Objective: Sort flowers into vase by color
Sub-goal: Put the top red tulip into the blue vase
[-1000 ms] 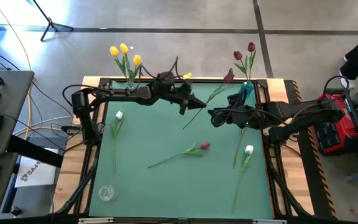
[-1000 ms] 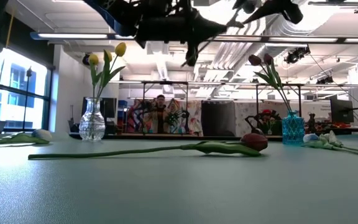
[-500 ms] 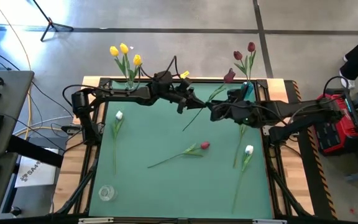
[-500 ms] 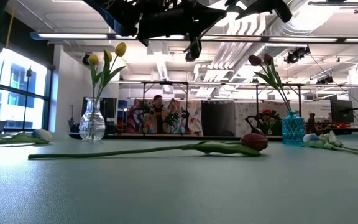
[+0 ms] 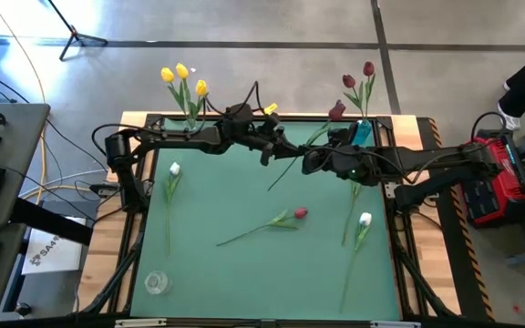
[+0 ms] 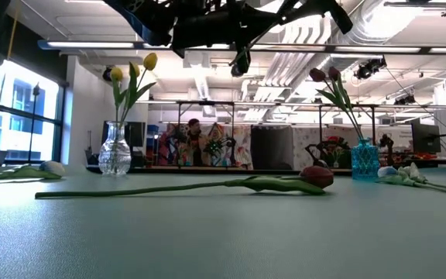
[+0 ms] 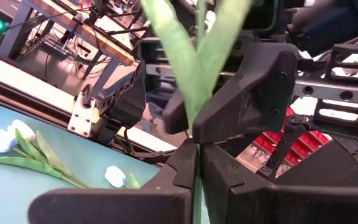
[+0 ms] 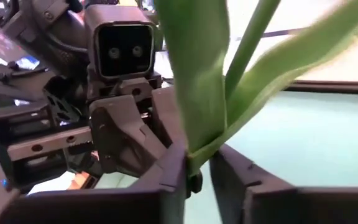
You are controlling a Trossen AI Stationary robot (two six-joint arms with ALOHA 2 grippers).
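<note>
Both claws are at one dark red tulip [image 5: 334, 112] above the table's [image 5: 244, 273] far edge: left claw [image 5: 268, 155] clenched on its stem, right claw [image 5: 310, 162] still closing around it.

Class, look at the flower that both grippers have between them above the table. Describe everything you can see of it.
The held tulip has a dark red head, a thin green stem and narrow, fabric-like green leaves. It hangs tilted above the far part of the table, its head by the blue vase. The left gripper is shut on its stem and the right gripper is still closing around it, near the leaf bases.
</note>
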